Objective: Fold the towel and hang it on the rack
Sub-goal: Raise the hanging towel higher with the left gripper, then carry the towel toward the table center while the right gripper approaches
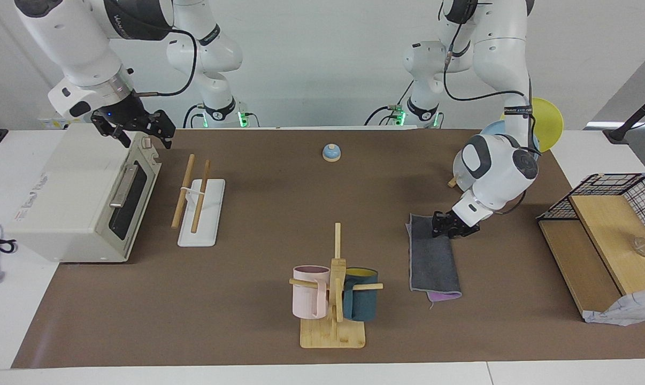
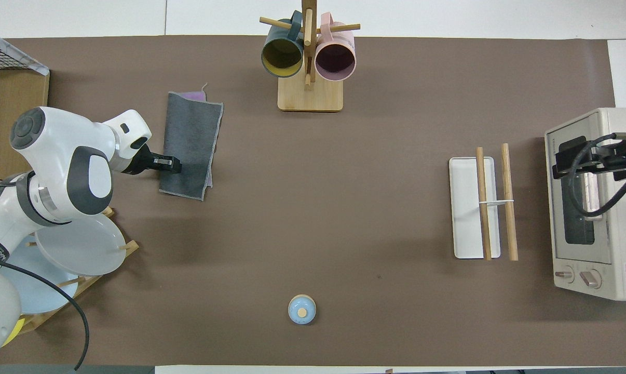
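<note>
The towel (image 1: 432, 259) lies folded flat on the brown mat toward the left arm's end, dark grey face up, with a strip of purple showing at its edge farthest from the robots; it also shows in the overhead view (image 2: 191, 145). My left gripper (image 1: 451, 224) is down at the towel's side edge, near the corner closest to the robots, and touches the cloth (image 2: 170, 164). The rack (image 1: 197, 200) lies toward the right arm's end, two wooden rods over a white base (image 2: 468, 208). My right gripper (image 1: 145, 139) waits open and empty above the toaster oven (image 2: 593, 161).
A toaster oven (image 1: 82, 203) stands beside the rack. A mug tree (image 1: 336, 291) with pink and teal mugs stands at the mat's edge farthest from the robots. A small blue knob (image 1: 331, 152) lies near the robots. A plate stand (image 2: 79, 244) and wire basket (image 1: 616, 198) crowd the left arm's end.
</note>
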Robot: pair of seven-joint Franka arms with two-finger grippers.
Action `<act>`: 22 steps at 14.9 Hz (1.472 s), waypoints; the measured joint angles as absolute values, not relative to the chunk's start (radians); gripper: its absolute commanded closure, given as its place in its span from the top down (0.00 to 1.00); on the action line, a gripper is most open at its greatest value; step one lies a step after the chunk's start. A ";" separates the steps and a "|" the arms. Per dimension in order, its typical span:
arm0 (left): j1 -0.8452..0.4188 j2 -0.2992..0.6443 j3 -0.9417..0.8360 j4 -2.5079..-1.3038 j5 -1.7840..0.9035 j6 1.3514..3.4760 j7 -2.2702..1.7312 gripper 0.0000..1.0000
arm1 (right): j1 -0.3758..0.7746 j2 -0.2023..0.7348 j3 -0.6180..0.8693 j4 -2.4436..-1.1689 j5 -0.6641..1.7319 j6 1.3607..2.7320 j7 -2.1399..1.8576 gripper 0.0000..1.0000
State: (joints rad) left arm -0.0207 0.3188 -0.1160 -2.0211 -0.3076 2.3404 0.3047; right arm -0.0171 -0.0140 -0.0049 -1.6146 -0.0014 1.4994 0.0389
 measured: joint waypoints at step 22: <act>-0.047 0.157 -0.204 -1.713 -0.341 1.940 -0.766 0.00 | -0.017 -0.014 -0.005 -1.615 -0.001 1.499 0.039 1.00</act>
